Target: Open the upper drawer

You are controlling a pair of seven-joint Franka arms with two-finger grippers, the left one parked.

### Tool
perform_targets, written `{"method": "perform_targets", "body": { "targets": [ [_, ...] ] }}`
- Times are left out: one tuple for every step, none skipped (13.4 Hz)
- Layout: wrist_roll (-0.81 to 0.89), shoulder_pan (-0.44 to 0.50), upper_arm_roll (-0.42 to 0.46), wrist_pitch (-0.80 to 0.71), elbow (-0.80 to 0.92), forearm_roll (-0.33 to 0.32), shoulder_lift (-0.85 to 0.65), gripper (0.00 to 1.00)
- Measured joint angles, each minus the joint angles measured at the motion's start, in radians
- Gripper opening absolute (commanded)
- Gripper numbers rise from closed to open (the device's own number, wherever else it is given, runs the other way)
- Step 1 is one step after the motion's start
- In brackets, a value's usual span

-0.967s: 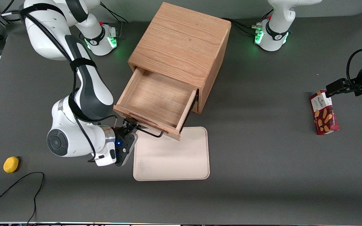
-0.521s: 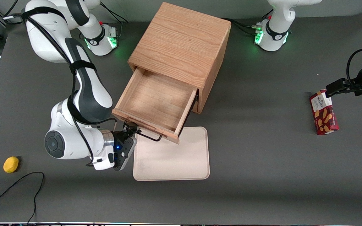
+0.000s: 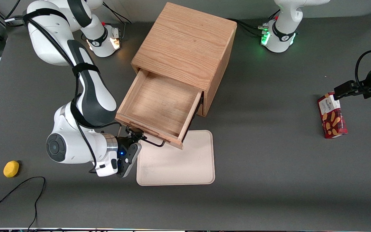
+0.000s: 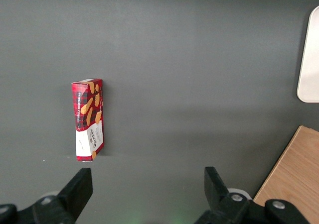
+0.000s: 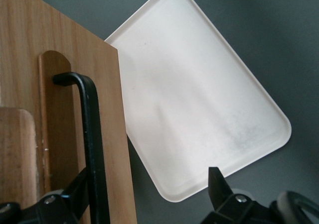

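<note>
The upper drawer [image 3: 159, 103] of the oak cabinet [image 3: 185, 42] stands pulled well out, and its inside holds nothing. Its thin black bar handle [image 3: 155, 141] hangs over the edge of the cream tray. My right gripper [image 3: 137, 134] is at the handle's end nearest the working arm. In the right wrist view the gripper [image 5: 148, 184] is open. The handle [image 5: 92, 134] runs close along one finger [image 5: 75, 191]; the other finger [image 5: 217, 184] stands well apart over the tray. The lower drawer is hidden under the open one.
A cream tray [image 3: 175, 161] lies on the table in front of the open drawer, partly under its front. A yellow round object [image 3: 11, 169] and a black cable [image 3: 27, 187] lie toward the working arm's end. A red biscuit box [image 3: 332, 115] lies toward the parked arm's end.
The drawer front has crept a little nearer the front camera and farther over the tray. The wrist has shifted slightly with it.
</note>
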Motion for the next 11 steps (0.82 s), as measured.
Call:
{"method": "perform_targets", "body": {
  "targets": [
    [0.000,-0.004,0.002,0.002,0.006,0.000,0.004,1.00],
    [0.000,-0.008,0.003,0.004,0.013,0.000,0.010,1.00],
    [0.000,-0.012,0.004,0.007,0.020,0.000,0.015,1.00],
    [0.000,-0.017,0.006,0.009,0.026,0.000,0.020,1.00],
    [-0.001,-0.022,0.009,0.011,0.027,0.000,0.022,1.00],
    [-0.004,-0.027,0.012,0.011,0.027,0.000,0.022,1.00],
    [-0.007,-0.031,0.015,0.011,0.027,0.001,0.022,1.00],
    [-0.009,-0.032,0.016,0.011,0.027,0.002,0.022,1.00],
    [-0.010,-0.032,0.016,0.011,0.027,0.002,0.022,1.00],
    [-0.010,-0.033,0.016,0.011,0.027,0.002,0.022,1.00],
    [-0.011,-0.035,0.017,0.010,0.027,0.002,0.022,1.00]
  ]
}}
